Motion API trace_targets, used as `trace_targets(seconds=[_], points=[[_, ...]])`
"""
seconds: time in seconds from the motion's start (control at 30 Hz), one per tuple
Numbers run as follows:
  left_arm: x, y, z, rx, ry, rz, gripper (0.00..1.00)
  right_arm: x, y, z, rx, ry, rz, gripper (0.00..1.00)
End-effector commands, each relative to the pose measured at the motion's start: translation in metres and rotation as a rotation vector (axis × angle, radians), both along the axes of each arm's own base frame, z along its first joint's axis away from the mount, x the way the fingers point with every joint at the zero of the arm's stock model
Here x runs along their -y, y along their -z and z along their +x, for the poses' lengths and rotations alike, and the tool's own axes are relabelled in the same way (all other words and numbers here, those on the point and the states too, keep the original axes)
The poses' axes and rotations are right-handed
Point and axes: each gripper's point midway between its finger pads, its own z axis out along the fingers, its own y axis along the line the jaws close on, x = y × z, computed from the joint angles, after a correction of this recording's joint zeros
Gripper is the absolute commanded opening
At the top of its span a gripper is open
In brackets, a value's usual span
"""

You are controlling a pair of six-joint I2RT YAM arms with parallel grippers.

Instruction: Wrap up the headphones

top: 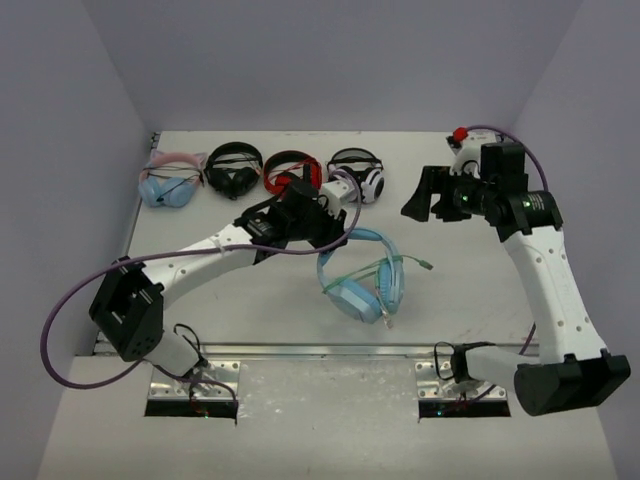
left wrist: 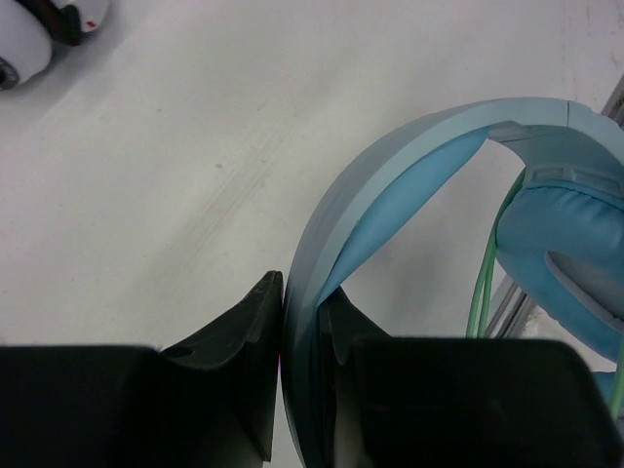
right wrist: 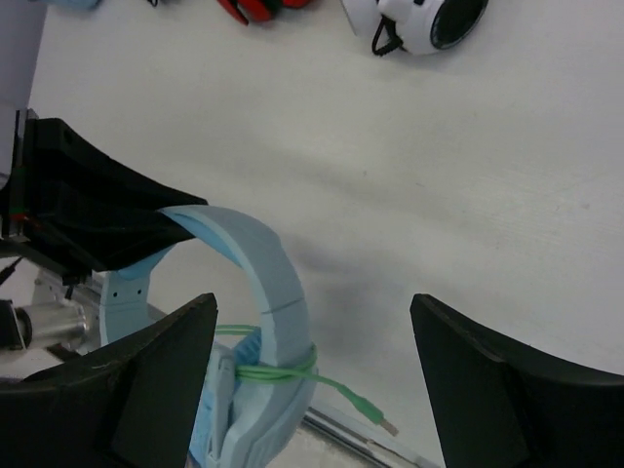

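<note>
Seen from above, the left gripper covers the top of the headband of the sky-blue headphones, which hang over the white table near its front middle. How its jaws stand cannot be made out here. The right gripper hangs well apart on the right, jaws spread and empty. A row of other headphone pairs lines the back.

In the left wrist view, black fingers are clamped on the smooth plastic headband. A padded ear cup and a thin mint-green cable are cut off at the right.

In the right wrist view, wide-open fingers frame the headphones. The cable loops around the band above the ear cup, and its plug sticks out free. A white pair is cropped at the top.
</note>
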Motion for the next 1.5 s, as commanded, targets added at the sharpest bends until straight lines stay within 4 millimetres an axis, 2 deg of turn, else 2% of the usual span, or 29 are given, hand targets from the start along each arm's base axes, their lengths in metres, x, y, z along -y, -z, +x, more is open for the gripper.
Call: trace_targets(seconds=[0.0, 0.17, 0.33, 0.43, 0.5, 0.67, 0.83, 0.87, 0.93, 1.1, 1.17, 1.2, 1.27, 1.3, 1.33, 1.37, 1.4, 1.47], points=[[0.046, -0.038, -0.010, 0.097, 0.124, -0.082, 0.01, -0.028, 0.011, -0.009, -0.024, -0.146, -0.043, 0.81], [0.063, -0.029, -0.014, 0.077, 0.186, -0.081, 0.01, -0.052, 0.042, -0.031, -0.075, -0.259, -0.136, 0.80], [0.074, -0.033, -0.025, 0.090, 0.284, -0.101, 0.00, -0.050, 0.064, -0.043, -0.094, -0.270, -0.186, 0.80], [0.075, -0.037, -0.025, 0.102, 0.292, -0.106, 0.01, -0.053, 0.076, -0.050, -0.110, -0.294, -0.226, 0.78], [0.075, -0.039, -0.029, 0.103, 0.310, -0.110, 0.01, -0.047, 0.086, -0.049, -0.116, -0.272, -0.270, 0.78], [0.071, -0.046, -0.029, 0.129, 0.309, -0.109, 0.01, -0.050, 0.095, -0.053, -0.125, -0.299, -0.297, 0.73], [0.068, -0.060, -0.018, 0.162, 0.279, -0.105, 0.02, -0.055, 0.105, -0.058, -0.146, -0.350, -0.361, 0.55], [0.063, -0.060, -0.013, 0.153, 0.267, -0.095, 0.03, -0.055, 0.105, -0.058, -0.140, -0.356, -0.372, 0.43], [0.061, -0.067, -0.008, 0.154, 0.264, -0.105, 0.03, -0.056, 0.107, -0.056, -0.130, -0.371, -0.389, 0.33], [0.059, -0.080, -0.010, 0.169, 0.270, -0.127, 0.04, -0.061, 0.112, -0.048, -0.085, -0.381, -0.391, 0.16], [0.059, -0.084, -0.011, 0.172, 0.266, -0.138, 0.04, -0.063, 0.109, -0.043, -0.060, -0.356, -0.375, 0.03], [0.057, -0.080, -0.011, 0.166, 0.256, -0.133, 0.13, -0.064, 0.109, -0.042, -0.055, -0.350, -0.371, 0.01], [0.053, -0.084, -0.010, 0.174, 0.223, -0.142, 0.21, -0.068, 0.103, -0.039, -0.019, -0.350, -0.346, 0.01], [0.048, -0.076, -0.007, 0.172, 0.185, -0.127, 0.26, -0.068, 0.100, -0.038, -0.011, -0.339, -0.338, 0.01], [0.045, -0.085, -0.004, 0.190, 0.145, -0.149, 0.32, -0.067, 0.097, -0.036, 0.001, -0.323, -0.341, 0.01], [0.035, -0.084, 0.009, 0.199, 0.036, -0.138, 0.45, -0.067, 0.094, -0.032, 0.017, -0.314, -0.340, 0.01], [0.029, -0.080, 0.014, 0.176, -0.035, -0.142, 0.52, -0.068, 0.091, -0.031, 0.025, -0.305, -0.336, 0.01], [0.020, -0.089, 0.019, 0.200, -0.100, -0.158, 0.65, -0.068, 0.085, -0.028, 0.054, -0.293, -0.326, 0.01]])
